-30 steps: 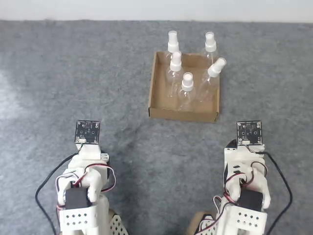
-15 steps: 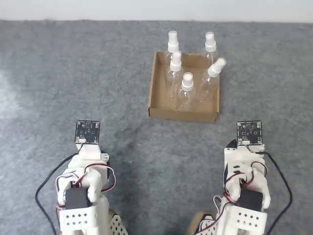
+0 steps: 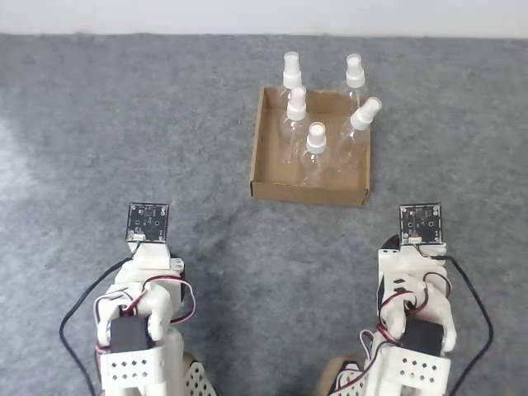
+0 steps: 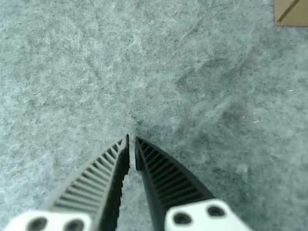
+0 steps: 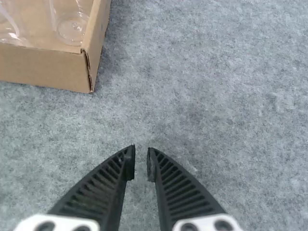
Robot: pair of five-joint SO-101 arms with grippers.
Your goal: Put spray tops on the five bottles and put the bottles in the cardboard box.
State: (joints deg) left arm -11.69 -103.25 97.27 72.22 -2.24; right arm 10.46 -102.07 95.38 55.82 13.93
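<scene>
A shallow cardboard box (image 3: 266, 157) lies at the far middle of the grey carpet. Several clear bottles with white spray tops (image 3: 316, 137) stand inside it, and the one at the right (image 3: 355, 132) leans. Both arms rest at the near edge, well short of the box. My left gripper (image 4: 132, 140) hangs shut over bare carpet with nothing in it. My right gripper (image 5: 140, 151) is also shut and holds nothing; a corner of the box (image 5: 48, 67) with a bottle base (image 5: 72, 26) lies a little ahead of it.
Grey carpet (image 3: 124, 124) covers the whole table. The left arm (image 3: 147, 247) and right arm (image 3: 419, 247) sit folded back with wires at their bases. A box corner (image 4: 292, 14) lies far off from the left gripper.
</scene>
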